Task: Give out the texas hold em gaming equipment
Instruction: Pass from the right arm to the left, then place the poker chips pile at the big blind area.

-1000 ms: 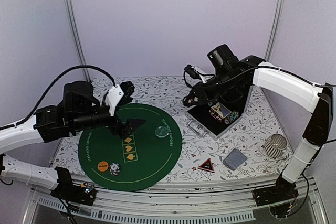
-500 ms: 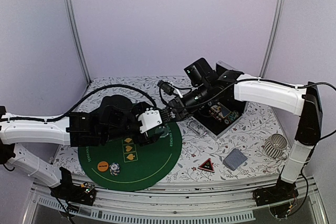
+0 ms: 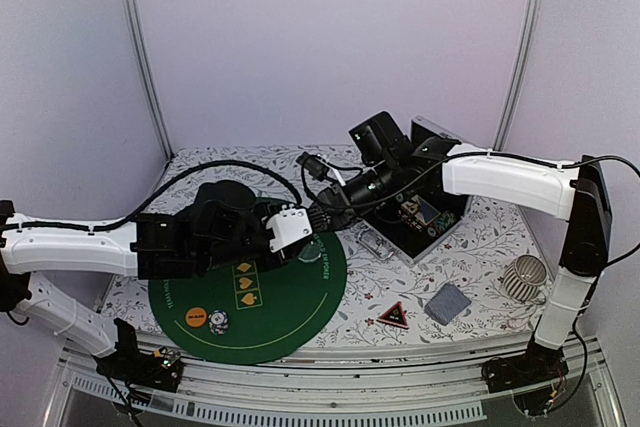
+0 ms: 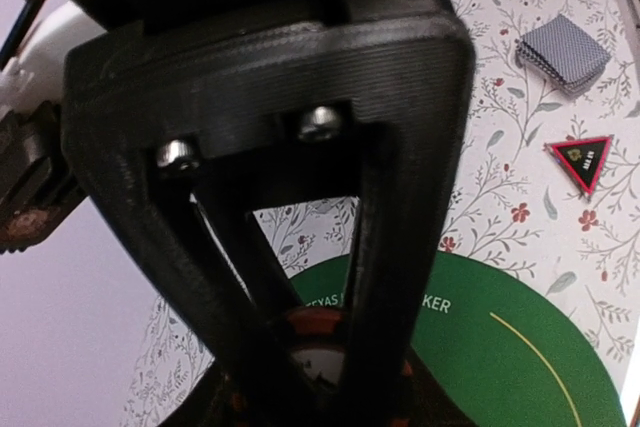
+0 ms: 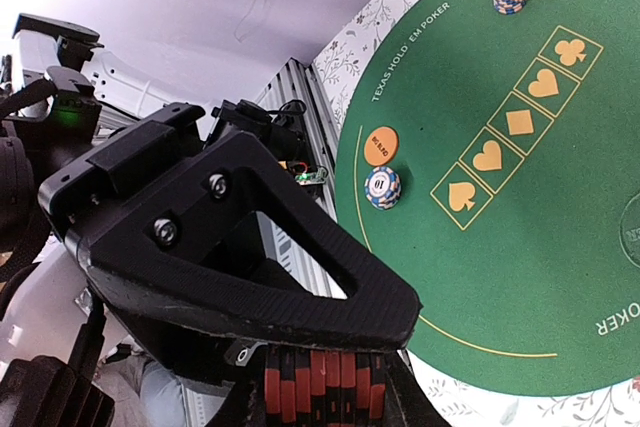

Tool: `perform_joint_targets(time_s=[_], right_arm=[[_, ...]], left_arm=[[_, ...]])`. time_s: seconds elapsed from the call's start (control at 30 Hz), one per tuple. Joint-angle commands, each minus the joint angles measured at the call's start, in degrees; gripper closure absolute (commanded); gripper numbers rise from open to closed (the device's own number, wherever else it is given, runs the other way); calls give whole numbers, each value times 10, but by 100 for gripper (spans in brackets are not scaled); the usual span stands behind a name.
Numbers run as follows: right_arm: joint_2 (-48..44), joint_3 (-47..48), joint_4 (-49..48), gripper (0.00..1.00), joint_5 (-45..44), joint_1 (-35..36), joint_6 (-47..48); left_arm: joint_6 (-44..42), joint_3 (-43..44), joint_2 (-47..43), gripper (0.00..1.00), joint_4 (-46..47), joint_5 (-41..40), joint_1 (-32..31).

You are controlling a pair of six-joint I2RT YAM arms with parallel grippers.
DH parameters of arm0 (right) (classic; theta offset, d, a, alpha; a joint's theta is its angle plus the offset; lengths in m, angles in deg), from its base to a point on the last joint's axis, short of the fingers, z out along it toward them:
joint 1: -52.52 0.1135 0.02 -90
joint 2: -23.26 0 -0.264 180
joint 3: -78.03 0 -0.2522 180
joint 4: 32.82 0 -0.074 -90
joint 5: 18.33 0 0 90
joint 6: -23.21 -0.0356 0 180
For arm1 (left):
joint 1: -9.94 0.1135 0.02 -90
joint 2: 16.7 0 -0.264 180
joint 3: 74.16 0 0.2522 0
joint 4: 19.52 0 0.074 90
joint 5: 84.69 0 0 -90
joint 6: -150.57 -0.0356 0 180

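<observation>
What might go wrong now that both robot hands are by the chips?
The right gripper holds the chips, with the left gripper close beside it above the mat. A sloppy swap might spill the stack. The close grippers might also bump.

The table (image 3: pixel 480 247) had a white surface with a floral print. A round green mat (image 3: pixel 290 307) lay on its left half, reaching close to the near edge. An open black case (image 3: pixel 405 242) stood toward the far right corner. A red-black triangle token (image 3: pixel 393 315) lay near the near edge, right of the mat. A stack of grey-blue playing cards (image 3: pixel 447 302) lay near it on the right, not touching. A white ribbed cup (image 3: pixel 524 277) sat near the right edge.
</observation>
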Motion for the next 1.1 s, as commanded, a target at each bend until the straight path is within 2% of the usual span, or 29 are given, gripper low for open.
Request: perform_joint_targets(time_s=[0.0,0.03,0.2,0.23,0.37,0.53,0.73,0.87,0.97,1.07], right_arm=[[-2,-12,-27,98,15,5,0],[-3,-15,-28,98,12,5,-1],[-3,-16,-28,97,-1,5,3],[0,-13,-27,94,-4,4,4],[6,-9,-25,63,-32,3,7],[8,-12,-24,44,-39,-2,12],[-9,-12,-24,26,-56,-10,23],[-23,-26,-25,0,-91,-30,38],[-36,-37,-24,1,-109,-59,41],[-51,-49,-24,1,-140,-85,53]], left_arm=[[13,21,-12,86,12,26,-1],[15,22,-15,99,12,29,-1],[38,15,-24,100,12,46,0],[41,15,-22,100,8,46,0],[82,33,-18,100,-33,31,4],[120,16,-25,100,-64,65,14],[169,21,-29,100,-120,80,26],[266,-4,-32,100,-136,83,70],[367,-27,-33,100,-149,79,118],[425,-58,-40,100,-145,58,152]])
